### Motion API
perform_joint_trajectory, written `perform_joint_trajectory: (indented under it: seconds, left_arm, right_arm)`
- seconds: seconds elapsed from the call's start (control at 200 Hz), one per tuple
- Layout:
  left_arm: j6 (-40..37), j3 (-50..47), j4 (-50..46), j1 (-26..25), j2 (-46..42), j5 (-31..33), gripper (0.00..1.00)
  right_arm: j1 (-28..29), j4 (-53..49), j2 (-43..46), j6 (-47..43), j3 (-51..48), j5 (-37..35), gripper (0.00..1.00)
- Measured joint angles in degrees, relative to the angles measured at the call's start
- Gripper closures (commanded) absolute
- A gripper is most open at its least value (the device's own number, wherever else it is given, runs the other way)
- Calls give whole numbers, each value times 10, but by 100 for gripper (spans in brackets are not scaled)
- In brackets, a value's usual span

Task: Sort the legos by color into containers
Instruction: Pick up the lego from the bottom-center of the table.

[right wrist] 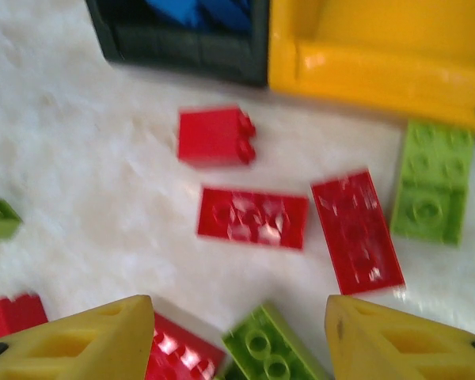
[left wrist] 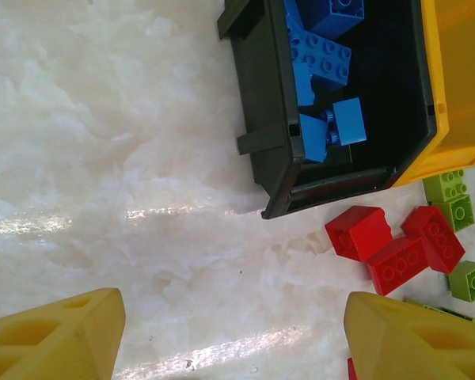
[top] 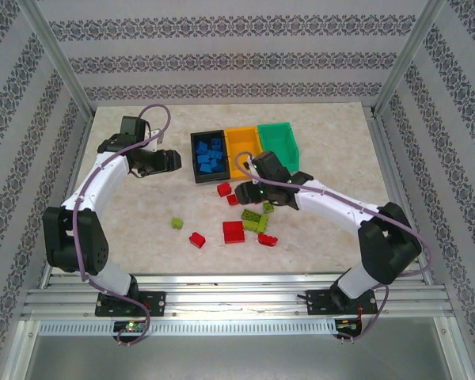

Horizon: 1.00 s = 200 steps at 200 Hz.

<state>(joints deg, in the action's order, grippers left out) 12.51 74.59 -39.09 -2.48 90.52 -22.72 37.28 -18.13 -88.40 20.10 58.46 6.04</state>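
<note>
**Legos, blue** [top: 210, 156]: a heap is lying inside the black bin [top: 195, 158]. In the left wrist view several studded blocks are resting against its near wall.

**Legos, red** [top: 233, 231]: several are lying loose on the table [top: 127, 229] in front of the bins. A close group of them is sitting just before the corner where the black bin is meeting the orange-yellow bin [top: 243, 146]. The others are lying nearer the arm bases.

**Legos, lime** [top: 253, 221]: a few are lying mixed in among the red ones. A single lime brick [top: 176, 224] is lying apart, off to the left of the group.

**Containers:** the three are standing joined in a row at the far middle of the table. The black one is sitting on the left, the orange-yellow one in the middle and the green bin [top: 279, 142] on the right.

**Right gripper** [right wrist: 237, 317]: it is hovering over the loose cluster, just in front of the black and orange-yellow bins. Its yellow fingers [right wrist: 79, 340] are standing apart and clamping nothing. A lime brick is lying on the table below the gap between them. This wrist view is coming out blurred.

**Left gripper** [left wrist: 233, 348]: it is hanging over bare table beside the black bin's outer left wall. Its yellow fingers [left wrist: 55, 340] are spread wide with nothing between them.

**Table:** a pale marbled surface is carrying all of the items above.
</note>
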Motion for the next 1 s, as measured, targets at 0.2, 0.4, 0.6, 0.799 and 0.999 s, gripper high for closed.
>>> perform_joint_trajectory:
  seconds: [0.2, 0.4, 0.6, 0.799, 0.999]
  left_arm:
    - [0, 0, 2, 0, 0, 0, 26]
    - [2, 0, 2, 0, 0, -4, 26]
    - [2, 0, 2, 0, 0, -8, 25]
    - [4, 0, 2, 0, 0, -8, 25]
    - [4, 0, 2, 0, 0, -8, 25]
  right_arm:
    - [0, -5, 43, 41, -106, -12, 41]
    - [0, -6, 85, 73, -154, -22, 41]
    - [0, -2, 84, 92, -171, -22, 41]
    - [0, 14, 54, 103, -171, -20, 41]
    - [0, 31, 33, 103, -161, -19, 42]
